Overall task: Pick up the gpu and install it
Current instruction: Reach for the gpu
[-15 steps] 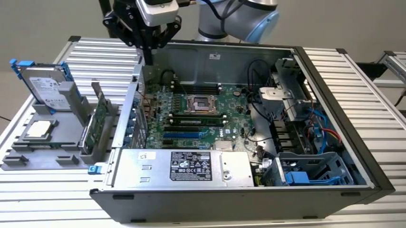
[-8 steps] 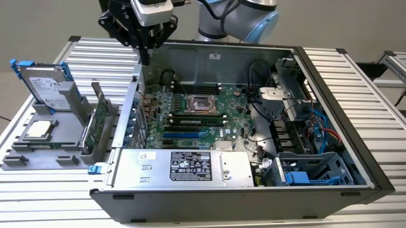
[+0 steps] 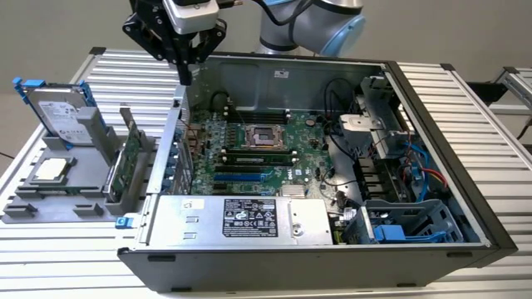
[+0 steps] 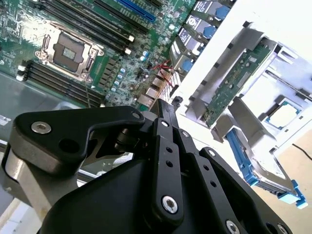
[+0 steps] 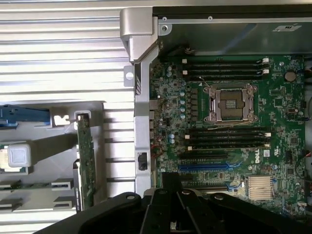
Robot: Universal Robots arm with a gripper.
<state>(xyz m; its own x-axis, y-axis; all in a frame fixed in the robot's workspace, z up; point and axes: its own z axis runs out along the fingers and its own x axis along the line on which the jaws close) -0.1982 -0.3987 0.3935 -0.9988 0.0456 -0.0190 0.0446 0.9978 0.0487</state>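
The gpu (image 3: 128, 163) stands on edge in a slot of the grey holder (image 3: 33, 208) at the exterior view's left, its green circuit-board side showing; it also appears in both wrist views (image 4: 233, 82) (image 5: 84, 163). My gripper (image 3: 184, 76) hangs high over the back left corner of the open computer case (image 3: 432, 112), above and behind the gpu and well apart from it. Its black fingers (image 4: 163, 109) are shut together with nothing between them. In the first wrist view the gripper (image 5: 169, 179) sits over the motherboard's blue slot (image 5: 204, 166).
A silver hard drive (image 3: 60, 115) with blue trim leans in the holder behind the gpu, and a square CPU chip (image 3: 50, 169) lies beside it. Inside the case are the green motherboard (image 3: 249, 156), an empty CPU socket (image 3: 261, 136), a power supply (image 3: 249, 218) and drive cages (image 3: 399, 224).
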